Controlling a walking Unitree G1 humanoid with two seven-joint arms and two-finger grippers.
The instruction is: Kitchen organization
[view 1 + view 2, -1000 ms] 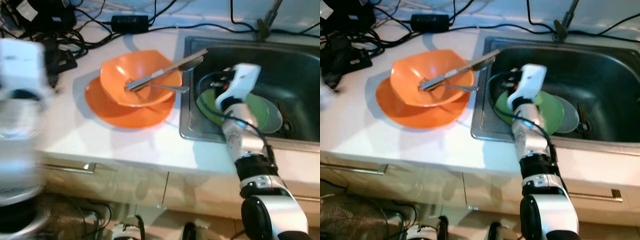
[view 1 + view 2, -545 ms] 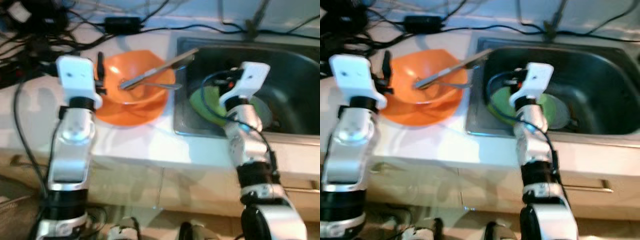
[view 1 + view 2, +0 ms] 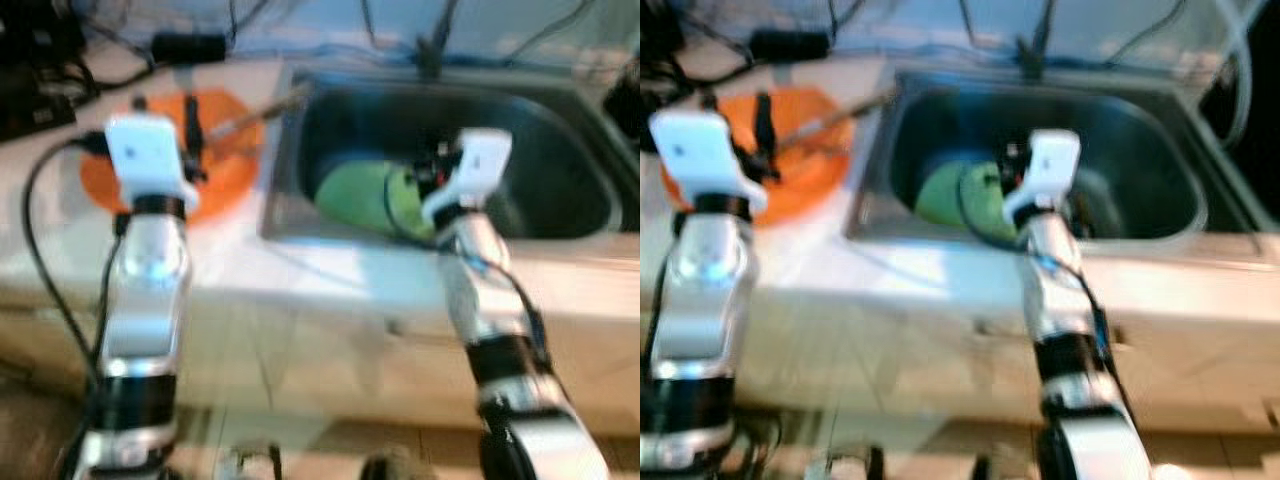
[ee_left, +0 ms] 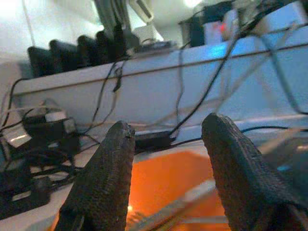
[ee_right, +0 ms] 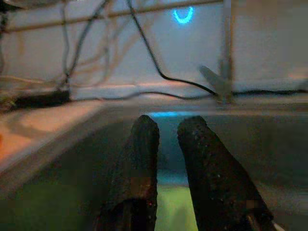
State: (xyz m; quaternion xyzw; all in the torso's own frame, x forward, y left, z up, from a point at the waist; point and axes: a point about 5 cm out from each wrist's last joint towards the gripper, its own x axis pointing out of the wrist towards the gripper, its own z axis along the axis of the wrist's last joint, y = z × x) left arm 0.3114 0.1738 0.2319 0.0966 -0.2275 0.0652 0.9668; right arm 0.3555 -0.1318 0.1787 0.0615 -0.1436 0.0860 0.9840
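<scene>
An orange bowl [image 3: 215, 150] sits on an orange plate [image 3: 100, 175] on the white counter, left of the steel sink [image 3: 285, 200]. Metal cutlery [image 4: 168, 207] lies in the bowl, and one long piece [image 3: 262, 108] sticks out towards the sink. My left gripper [image 4: 168, 126] hovers just above the bowl's near side, open, with nothing between its fingers. A green plate [image 3: 355, 190] lies in the sink. My right gripper [image 5: 168, 122] is held above the sink over that plate, its fingers shut together and holding nothing. The head views are blurred.
A black power adapter [image 3: 187, 47] and tangled cables [image 4: 103, 103] run along the back of the counter. The faucet base [image 3: 432, 48] stands behind the sink. Pale cabinet fronts [image 3: 330, 350] lie below the counter edge.
My left arm came up from a blur at the far left and now stands over the orange bowl. The whole picture has shifted left and blurred, so the camera moved. The right gripper stays over the green plate.
</scene>
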